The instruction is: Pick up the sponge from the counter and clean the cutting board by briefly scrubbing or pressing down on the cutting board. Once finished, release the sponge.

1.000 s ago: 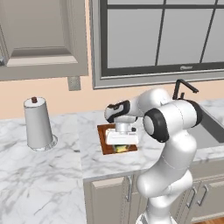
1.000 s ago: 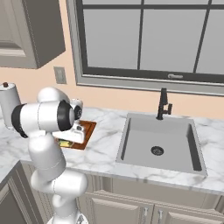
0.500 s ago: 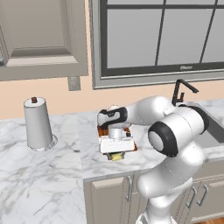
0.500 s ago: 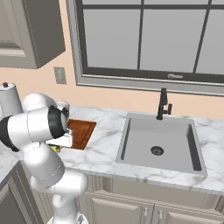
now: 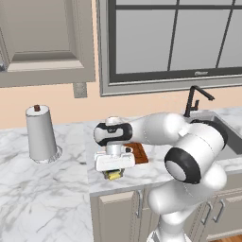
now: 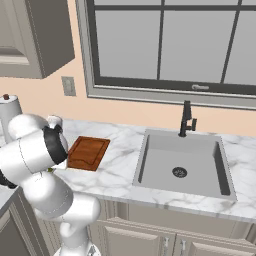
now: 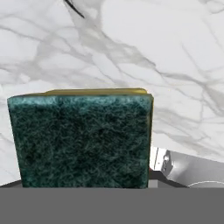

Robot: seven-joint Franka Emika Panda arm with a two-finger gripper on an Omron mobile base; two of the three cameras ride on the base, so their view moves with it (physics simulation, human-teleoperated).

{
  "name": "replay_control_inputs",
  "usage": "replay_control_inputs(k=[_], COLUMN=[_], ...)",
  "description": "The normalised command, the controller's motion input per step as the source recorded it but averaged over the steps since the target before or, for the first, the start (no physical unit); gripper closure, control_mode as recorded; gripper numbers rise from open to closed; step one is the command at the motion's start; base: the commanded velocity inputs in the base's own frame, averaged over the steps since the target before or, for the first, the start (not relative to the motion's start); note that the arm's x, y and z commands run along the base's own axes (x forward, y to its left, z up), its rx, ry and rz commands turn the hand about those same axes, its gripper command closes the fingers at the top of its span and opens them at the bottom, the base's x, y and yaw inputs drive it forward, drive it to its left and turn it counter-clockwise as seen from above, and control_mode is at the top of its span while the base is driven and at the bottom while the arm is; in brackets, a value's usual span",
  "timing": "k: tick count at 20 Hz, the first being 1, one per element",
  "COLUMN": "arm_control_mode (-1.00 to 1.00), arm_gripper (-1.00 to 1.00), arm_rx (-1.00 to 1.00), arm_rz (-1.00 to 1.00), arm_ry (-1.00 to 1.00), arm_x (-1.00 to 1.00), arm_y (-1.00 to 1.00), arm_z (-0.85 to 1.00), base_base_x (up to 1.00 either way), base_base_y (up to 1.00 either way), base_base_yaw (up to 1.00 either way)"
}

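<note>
Bare counter (image 5: pixel 56 189) is lying open leftward; the paper towel roll (image 5: pixel 41 134) is standing far back.

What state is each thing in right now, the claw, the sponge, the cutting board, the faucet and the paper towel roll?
claw: shut on the sponge
sponge: gripped, green side toward the hand camera, over the counter
cutting board: flat on the counter, bare
faucet: no water running
paper towel roll: upright on its holder
</note>
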Motion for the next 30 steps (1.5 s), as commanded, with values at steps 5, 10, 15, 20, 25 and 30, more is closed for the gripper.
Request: replay_control_inputs(k=[5, 10, 15, 20, 25, 30], arm_control_mode=[-1.0, -1.0, -1.0, -1.0, -1.0, -1.0], arm_gripper=[1.0, 1.0, 1.0, -1.0, -1.0, -1.0], arm_rx=[0.0, 0.0, 0.0, 0.0, 0.0, 0.0], arm_rz=[0.03, 0.04, 0.03, 0.0, 0.0, 0.0], arm_ry=[0.0, -0.02, -0.1, -0.13, -0.06, -0.01], arm_x=[0.35, 0.6, 0.33, 0.2, 0.23, 0.06], arm_y=[0.29, 0.22, 0.27, 0.29, 0.1, -0.01], arm_z=[0.0, -0.14, -0.21, -0.16, -0.12, 0.0], base_base_x=[0.0, 0.0, 0.0, 0.0, 0.0, 0.0], base_base_y=[0.0, 0.0, 0.0, 0.0, 0.0, 0.0], base_base_yaw=[0.0, 0.0, 0.0, 0.0, 0.0, 0.0])
